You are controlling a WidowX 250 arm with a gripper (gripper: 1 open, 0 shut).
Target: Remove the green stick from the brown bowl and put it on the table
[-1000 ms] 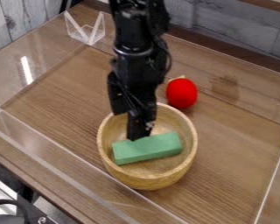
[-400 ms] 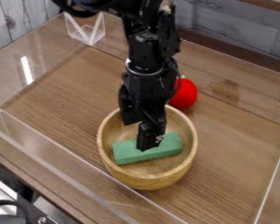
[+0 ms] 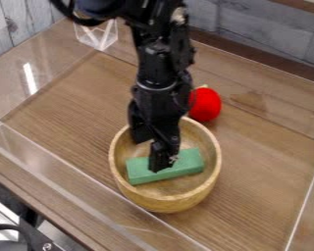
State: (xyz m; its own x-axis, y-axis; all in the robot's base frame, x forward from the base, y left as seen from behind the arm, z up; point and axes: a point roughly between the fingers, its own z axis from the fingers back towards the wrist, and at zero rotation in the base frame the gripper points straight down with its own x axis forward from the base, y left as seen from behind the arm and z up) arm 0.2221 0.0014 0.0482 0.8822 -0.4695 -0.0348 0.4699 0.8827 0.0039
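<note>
Your gripper [image 3: 167,157], jaws wide, hangs over the green stick [image 3: 167,167] lying in the brown bowl [image 3: 167,165]. It looks light, rigid, matte; pinch across its narrow middle.

**Tabletop and the objects resting on it**

A brown wood-grain tabletop [image 3: 68,108] with darker streaks, bordered by clear acrylic walls [image 3: 42,181]. Directly on it, near the front and slightly right of centre, stands a round light-brown wooden bowl [image 3: 136,191]. Just beyond the bowl, to the right and farther back, lies a small red ball [image 3: 204,103], apart from the bowl's rim.
</note>
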